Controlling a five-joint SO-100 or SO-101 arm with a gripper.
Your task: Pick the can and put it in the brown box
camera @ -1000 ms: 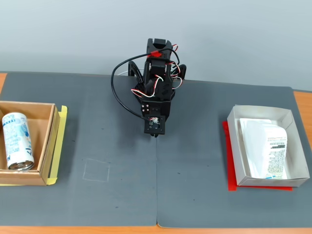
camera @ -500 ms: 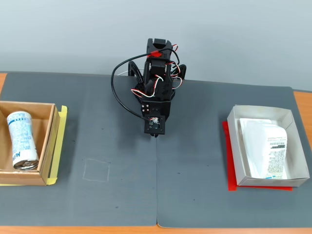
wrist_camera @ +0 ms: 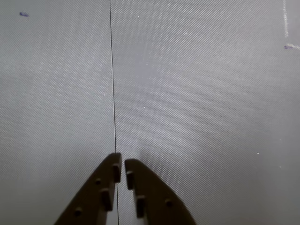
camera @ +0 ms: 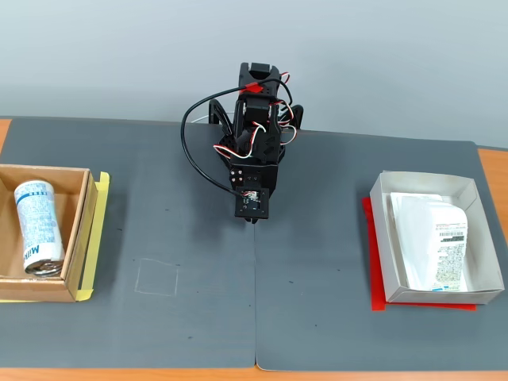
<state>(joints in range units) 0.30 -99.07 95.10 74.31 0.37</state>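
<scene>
The white can (camera: 37, 227) with blue print lies on its side inside the brown cardboard box (camera: 81, 230) at the left edge of the fixed view. My gripper (wrist_camera: 123, 164) is shut and empty; its dark fingers meet over bare grey mat in the wrist view. In the fixed view the folded arm sits at the middle back of the mat with the gripper (camera: 252, 219) pointing down, far right of the box. Can and box are out of the wrist view.
A white paper tray (camera: 387, 238) on a red base holds a white printed packet (camera: 436, 238) at the right. A seam (wrist_camera: 113, 79) runs down the grey mat. A faint chalk square (camera: 155, 278) is marked left of centre.
</scene>
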